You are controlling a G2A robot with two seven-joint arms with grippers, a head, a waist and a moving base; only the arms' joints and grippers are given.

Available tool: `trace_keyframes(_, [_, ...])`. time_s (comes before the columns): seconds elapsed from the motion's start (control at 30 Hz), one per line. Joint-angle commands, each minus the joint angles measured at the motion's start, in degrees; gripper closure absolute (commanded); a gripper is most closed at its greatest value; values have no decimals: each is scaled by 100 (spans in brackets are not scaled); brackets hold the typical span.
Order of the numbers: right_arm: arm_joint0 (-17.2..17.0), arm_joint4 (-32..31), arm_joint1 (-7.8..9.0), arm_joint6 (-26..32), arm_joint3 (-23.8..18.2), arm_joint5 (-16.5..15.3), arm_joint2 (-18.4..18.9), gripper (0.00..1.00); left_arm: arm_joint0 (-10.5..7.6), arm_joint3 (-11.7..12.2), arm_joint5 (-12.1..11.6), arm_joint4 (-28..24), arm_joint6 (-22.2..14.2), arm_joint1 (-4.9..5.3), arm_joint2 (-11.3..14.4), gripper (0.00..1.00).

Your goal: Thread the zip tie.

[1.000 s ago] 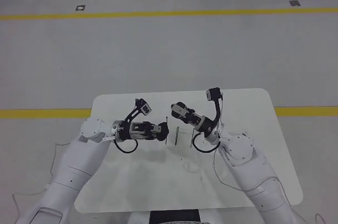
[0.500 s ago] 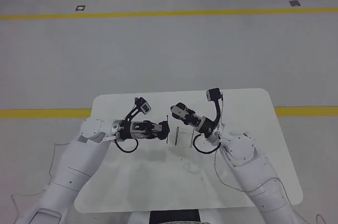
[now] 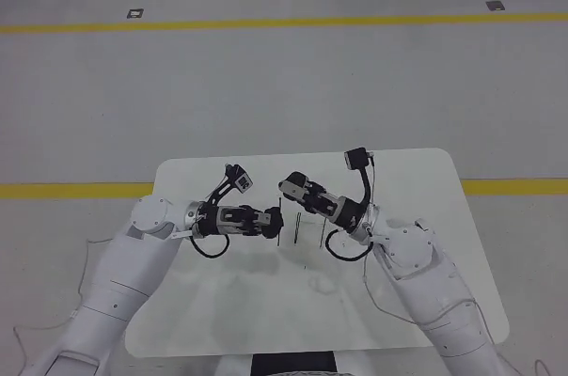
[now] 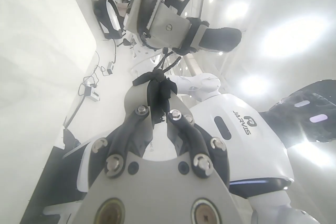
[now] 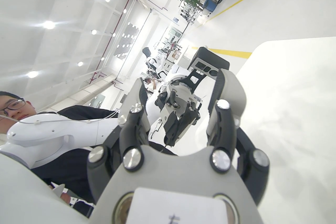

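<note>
Movement over the last second is mostly that of the right gripper (image 5: 180, 76). In the top view it has edged slightly closer to the other arm, which was already near, while the left gripper (image 4: 157, 87) has shifted only slightly. The left gripper's fingers are pressed together on the zip tie (image 3: 279, 237), a thin black strip that in the top view sticks out on both sides of the fingertips, over the middle of the table. From the left wrist camera, thin black strands run from the pinched fingertips toward the right gripper, though whether they form a loop is too fine to tell. The right gripper's fingers stand wide apart with nothing between them — its own camera looks through the gap at the left gripper's clamped tips, near but not touching. Two more thin dark lines (image 3: 297, 228) show on the table just beside the held tie; whether they are ties or shadows I cannot tell. By my reading the approach is nearly finished and the threading itself is not yet begun — the open fingers next need to take the free end, and so slim a strip could easily flex away.
</note>
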Motion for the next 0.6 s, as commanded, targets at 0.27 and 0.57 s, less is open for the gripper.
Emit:
trace_keyframes(0.27, [-42, -201, 75, 152, -73, 0, 1, 62, -46, -40, -117, 22, 15, 54, 1, 100])
trace_keyframes(0.57, [-28, -214, 125, 237, -88, 0, -83, 65, -64, -68, -186, 9, 30, 97, 27, 100])
